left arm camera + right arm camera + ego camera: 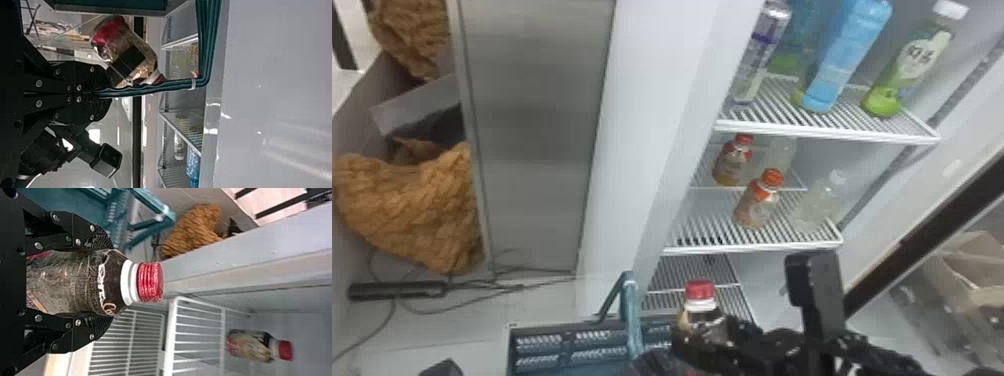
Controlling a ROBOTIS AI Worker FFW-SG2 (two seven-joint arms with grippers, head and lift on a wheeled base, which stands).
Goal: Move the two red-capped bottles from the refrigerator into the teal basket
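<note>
Right jaws around crinkly brown bottle (70, 283), white collar (128, 282), ridged red cap (150, 282)

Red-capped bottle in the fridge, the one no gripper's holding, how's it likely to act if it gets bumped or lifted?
That loose bottle is taller than wide, so a push near its cap could tip it. Its rounded body might then roll. The similar bottle in the right gripper has a glossy wrap, so this one may be slippery too.
</note>
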